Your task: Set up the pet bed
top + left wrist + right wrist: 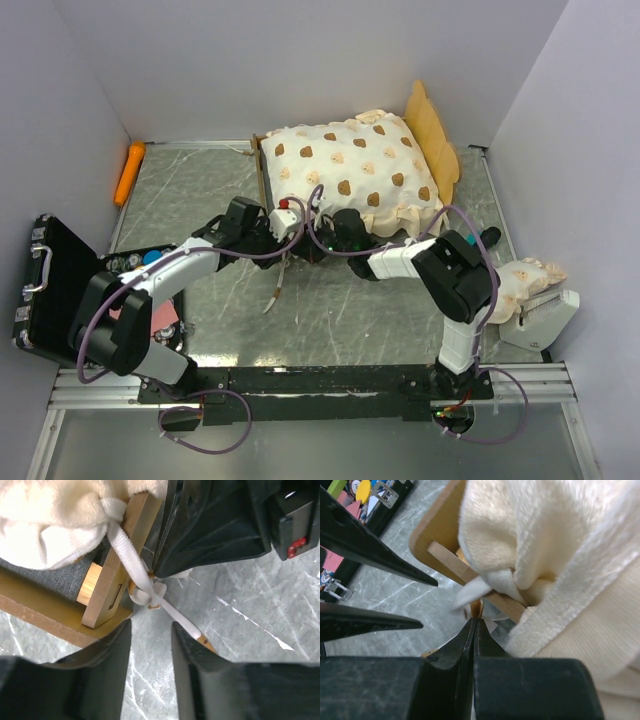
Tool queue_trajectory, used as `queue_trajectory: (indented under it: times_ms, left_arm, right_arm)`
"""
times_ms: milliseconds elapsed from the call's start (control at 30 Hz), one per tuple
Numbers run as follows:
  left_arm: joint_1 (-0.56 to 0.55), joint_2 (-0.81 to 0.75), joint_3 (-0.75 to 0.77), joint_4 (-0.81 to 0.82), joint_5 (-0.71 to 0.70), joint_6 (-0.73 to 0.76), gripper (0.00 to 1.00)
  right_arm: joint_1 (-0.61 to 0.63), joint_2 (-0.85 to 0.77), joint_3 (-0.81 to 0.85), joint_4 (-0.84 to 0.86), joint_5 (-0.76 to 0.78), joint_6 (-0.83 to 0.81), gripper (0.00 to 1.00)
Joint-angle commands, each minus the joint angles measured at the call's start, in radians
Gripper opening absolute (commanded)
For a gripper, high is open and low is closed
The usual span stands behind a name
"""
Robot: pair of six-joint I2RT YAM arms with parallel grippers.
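Observation:
The pet bed (262, 180) stands at the back middle, its wavy headboard (435, 135) to the right. The bear-print mattress (345, 170) lies on it. The pillow (525, 278) lies apart at the far right. A white ribbon tie (145, 580) runs from the mattress corner round the wooden frame corner (107, 592) and trails onto the table (278, 288). My right gripper (476, 622) is shut on this ribbon at its knot, right by the frame corner. My left gripper (151, 627) is open just in front of that corner, with the ribbon passing its right finger (200, 670).
An open black hard case (55, 285) with small items lies at the left edge. An orange toy (130, 172) lies along the left wall. A white object (545, 320) sits under the pillow at the right. Grey walls enclose the marbled table (330, 310).

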Motion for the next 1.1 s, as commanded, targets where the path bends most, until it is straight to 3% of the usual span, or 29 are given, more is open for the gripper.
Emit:
queue_trajectory:
  times_ms: [0, 133, 233, 300, 400, 533, 667, 767, 933, 1067]
  left_arm:
    - [-0.003, 0.035, -0.015, 0.045, -0.016, 0.008, 0.46]
    - [-0.005, 0.089, -0.008, 0.096, -0.036, 0.003, 0.48]
    - [-0.005, 0.095, -0.002, 0.099, -0.051, 0.005, 0.37]
    - [-0.003, 0.065, 0.012, 0.039, 0.011, 0.026, 0.41]
    - [0.024, -0.044, 0.051, -0.117, 0.206, 0.176, 0.57]
    - [0.148, -0.121, 0.092, -0.191, 0.351, 0.192, 0.61]
    - [0.238, -0.087, 0.106, -0.162, 0.348, 0.158, 0.52]
    - [0.258, -0.037, 0.091, -0.162, 0.343, 0.161, 0.54]
    - [0.259, 0.014, 0.054, -0.081, 0.366, 0.131, 0.55]
    - [0.253, -0.015, 0.067, -0.068, 0.395, 0.149, 0.57]
  right_arm:
    - [-0.007, 0.044, 0.042, 0.092, -0.036, 0.035, 0.0]
    - [-0.007, 0.061, 0.044, 0.126, -0.061, 0.043, 0.0]
    - [-0.007, 0.066, 0.05, 0.13, -0.07, 0.028, 0.0]
    - [-0.007, 0.073, 0.065, 0.127, -0.088, 0.008, 0.0]
    - [-0.007, 0.085, 0.067, 0.165, -0.139, -0.056, 0.0]
    - [-0.007, 0.101, 0.094, 0.186, -0.179, -0.13, 0.0]
    - [-0.007, 0.147, 0.125, 0.225, -0.252, -0.139, 0.0]
    - [-0.007, 0.159, 0.099, 0.349, -0.308, -0.116, 0.0]
    - [-0.003, 0.185, 0.125, 0.354, -0.355, -0.126, 0.0]
    - [-0.003, 0.126, -0.011, 0.489, -0.31, -0.144, 0.0]
